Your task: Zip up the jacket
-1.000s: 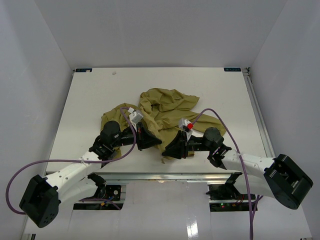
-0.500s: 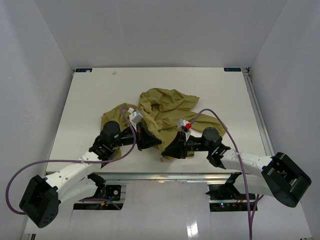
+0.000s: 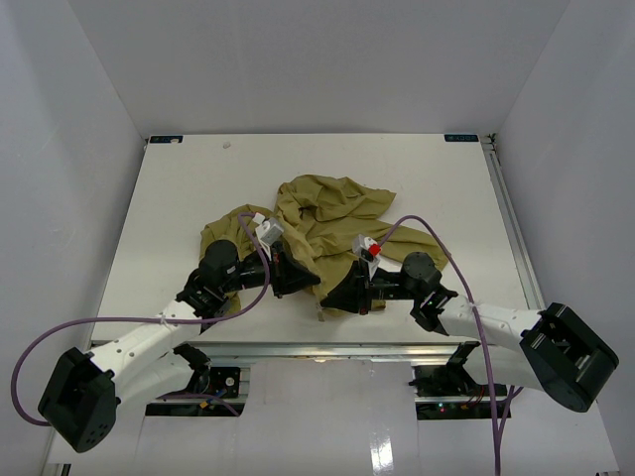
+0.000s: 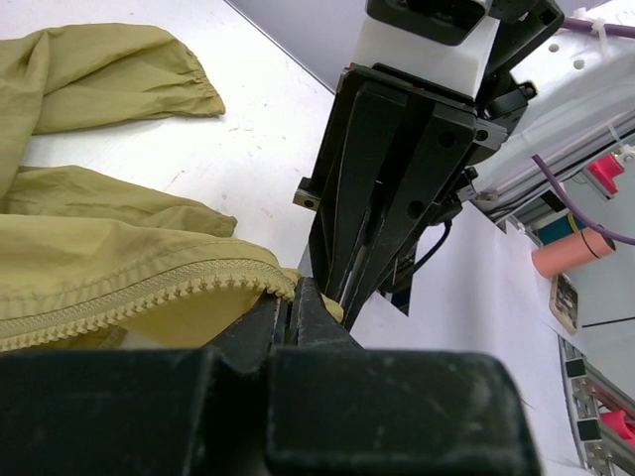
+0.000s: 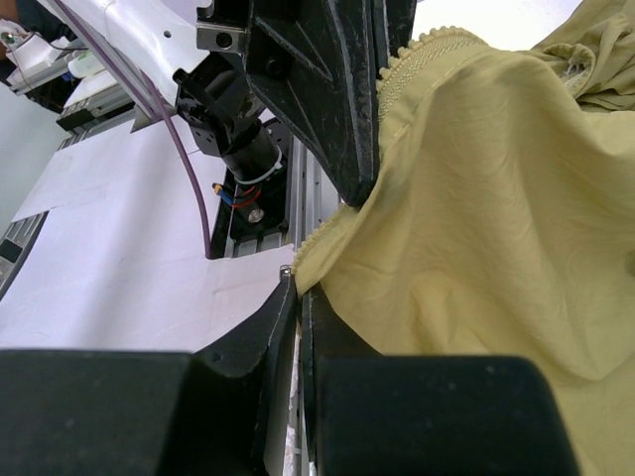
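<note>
The olive jacket lies crumpled mid-table, its near hem pulled toward the arms. My left gripper is shut on the end of one zipper edge; in the left wrist view the fingers pinch the fabric where the row of zipper teeth ends. My right gripper faces it, tip to tip, and is shut on the same zipper edge. In the right wrist view the pinch sits at a hem corner of the jacket, beside a small metal zipper end.
Both grippers work just inside the table's front edge, above the metal rail. A sleeve cuff rests on the white table behind. Purple cables loop off both wrists. An orange roll sits below the table.
The right gripper's jaws have closed onto the jacket's hem corner. The left gripper has kept its hold in place.
</note>
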